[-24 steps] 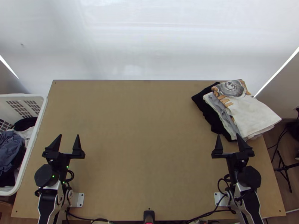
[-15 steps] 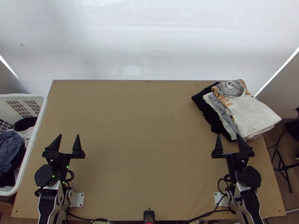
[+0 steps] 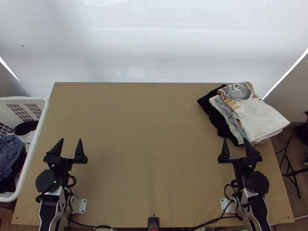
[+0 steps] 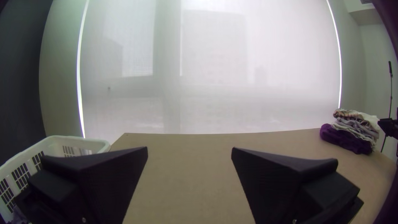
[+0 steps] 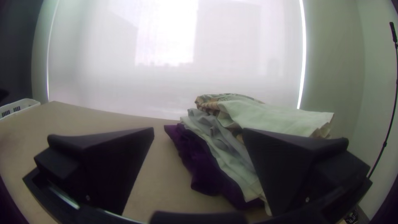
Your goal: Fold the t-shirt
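Note:
In the top view my left gripper [image 3: 70,144] stands open at the table's left side, nothing between its fingers; the left wrist view shows the same gripper [image 4: 189,150] spread wide. My right gripper [image 3: 235,142], also open and empty, is at the near edge of a stack of folded clothes. In the right wrist view this gripper [image 5: 199,130] has the stack beyond its fingers. On top of the stack lies a folded white t-shirt [image 3: 261,119] with a grey and orange print, over grey, white and dark cloths [image 3: 217,117].
A white laundry basket [image 3: 32,154] with bunched dark, blue and white clothes [image 3: 13,154] stands against the table's left side. The bare wooden table [image 3: 146,146] stretches between the arms. A black stand [image 3: 294,173] is on the floor at the right.

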Robot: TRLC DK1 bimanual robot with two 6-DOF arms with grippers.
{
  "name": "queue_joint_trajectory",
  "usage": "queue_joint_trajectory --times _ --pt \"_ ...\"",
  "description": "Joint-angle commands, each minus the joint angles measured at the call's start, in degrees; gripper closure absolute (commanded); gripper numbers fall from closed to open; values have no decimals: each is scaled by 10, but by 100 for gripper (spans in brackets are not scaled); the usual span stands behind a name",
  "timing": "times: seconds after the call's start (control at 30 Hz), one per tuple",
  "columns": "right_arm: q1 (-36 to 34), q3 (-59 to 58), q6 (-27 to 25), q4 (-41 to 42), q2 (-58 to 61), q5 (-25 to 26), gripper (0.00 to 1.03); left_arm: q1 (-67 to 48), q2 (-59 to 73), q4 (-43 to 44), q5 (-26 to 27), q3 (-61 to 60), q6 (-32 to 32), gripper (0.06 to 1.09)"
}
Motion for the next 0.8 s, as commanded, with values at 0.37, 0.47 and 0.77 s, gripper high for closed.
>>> queue_joint_trajectory --times 0.37,0.47,0.77 --pt "0 0 -1 0 0 0 4 -9 -1 3 6 -1 -1 10" --pt "0 0 -1 0 0 0 4 -9 -1 4 6 -1 0 10" --pt "0 0 -1 0 0 0 4 -18 0 -8 6 4 -20 10"
